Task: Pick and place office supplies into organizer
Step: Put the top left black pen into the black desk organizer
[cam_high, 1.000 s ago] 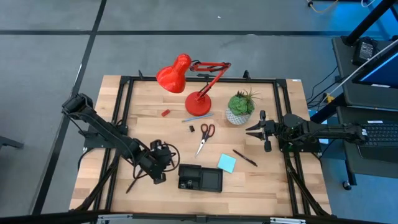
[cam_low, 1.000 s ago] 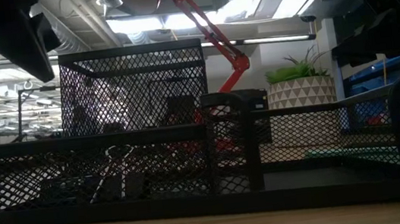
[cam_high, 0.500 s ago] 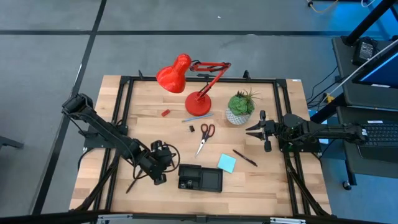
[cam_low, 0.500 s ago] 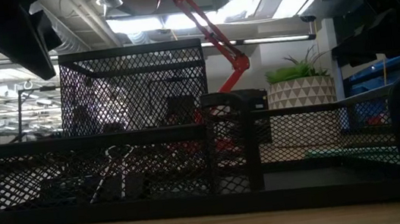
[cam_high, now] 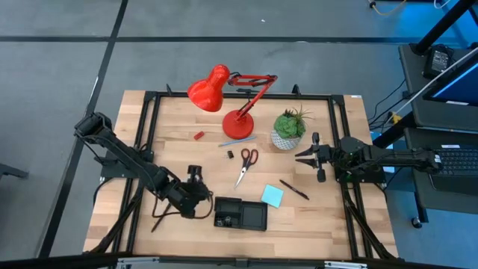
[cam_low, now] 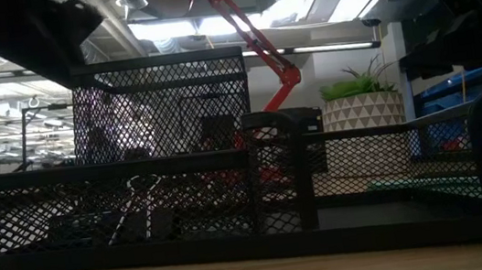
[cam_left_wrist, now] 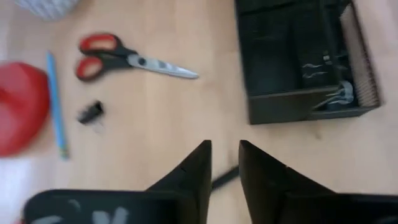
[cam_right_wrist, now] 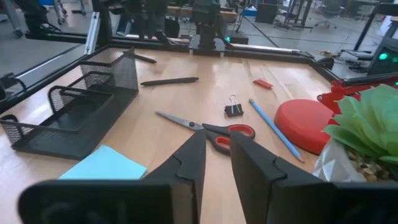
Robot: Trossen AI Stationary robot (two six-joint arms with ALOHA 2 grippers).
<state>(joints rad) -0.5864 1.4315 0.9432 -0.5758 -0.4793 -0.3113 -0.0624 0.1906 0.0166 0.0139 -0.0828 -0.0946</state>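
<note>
The black mesh organizer (cam_high: 240, 214) sits near the table's near edge, with clips (cam_left_wrist: 339, 93) in its end compartment. Red-handled scissors (cam_high: 246, 163), a black clip (cam_high: 231, 155), a blue pencil (cam_high: 228, 143), a tiny red piece (cam_high: 199, 136), a light blue sticky-note pad (cam_high: 272, 196) and a dark pen (cam_high: 294, 189) lie flat on the wood. My left gripper (cam_high: 196, 179) hovers slightly open, just left of the organizer. Another dark pen (cam_left_wrist: 224, 178) lies on the table under its fingers. My right gripper (cam_high: 302, 157) waits slightly open by the plant, right of the scissors.
A red desk lamp (cam_high: 224, 97) and a potted plant (cam_high: 288, 128) stand toward the far side. A third dark pen (cam_high: 159, 219) lies near the left arm. Bare wood shows between the scissors and the organizer. A black frame rail (cam_high: 149, 134) borders the table.
In the last half second my left gripper has swung about beside the organizer's left end. Its head now sits a little farther toward the far edge and the right. Nothing on the table has shifted.
</note>
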